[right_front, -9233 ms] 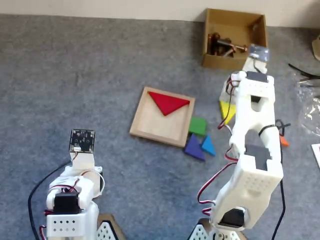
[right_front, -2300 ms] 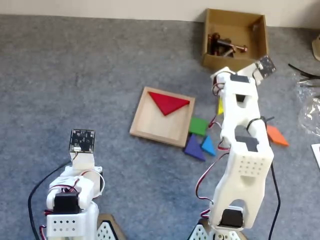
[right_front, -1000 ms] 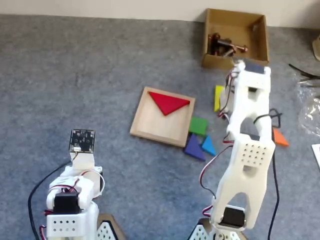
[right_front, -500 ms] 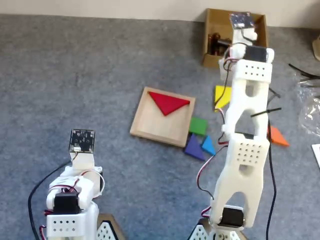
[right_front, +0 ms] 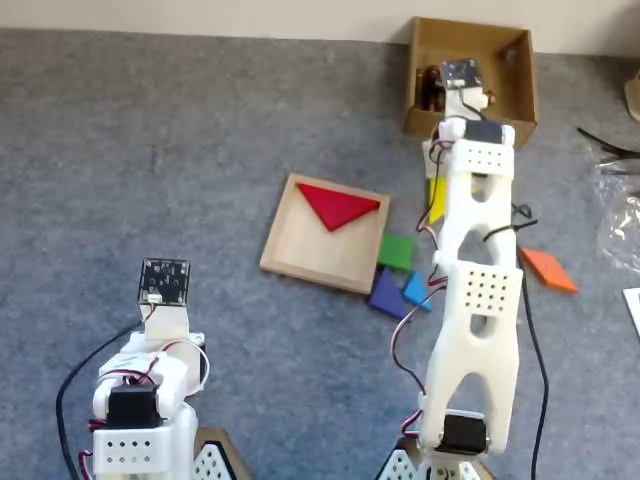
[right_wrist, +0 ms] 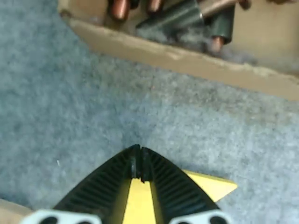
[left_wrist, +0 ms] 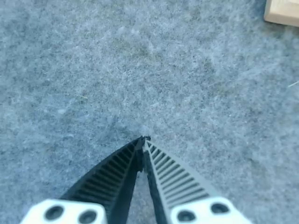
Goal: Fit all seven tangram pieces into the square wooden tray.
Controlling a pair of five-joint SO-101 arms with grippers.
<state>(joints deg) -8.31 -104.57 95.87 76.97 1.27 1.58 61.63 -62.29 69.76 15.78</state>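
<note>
The square wooden tray (right_front: 310, 255) lies mid-table with a red triangle (right_front: 337, 205) inside it. Beside its right edge sit a green square (right_front: 395, 250), a purple triangle (right_front: 385, 293) and a blue triangle (right_front: 413, 290). An orange piece (right_front: 548, 268) lies farther right. The right arm (right_front: 470, 300) stretches over a yellow piece (right_front: 435, 200) and hides most of it. My right gripper (right_wrist: 138, 158) is shut, its tips over the edge of the yellow piece (right_wrist: 208, 184). My left gripper (left_wrist: 144, 140) is shut above bare carpet near the table's front left.
A cardboard box (right_front: 515, 100) with metal parts stands at the back right; its wall (right_wrist: 187, 60) is just beyond the right gripper. A tray corner (left_wrist: 282, 11) shows in the left wrist view. Cables and plastic wrap (right_front: 615, 215) lie at the right edge.
The right arm's wrist swung up toward the box, then came back down slightly left over the yellow piece, which now shows less. The left arm has not moved.
</note>
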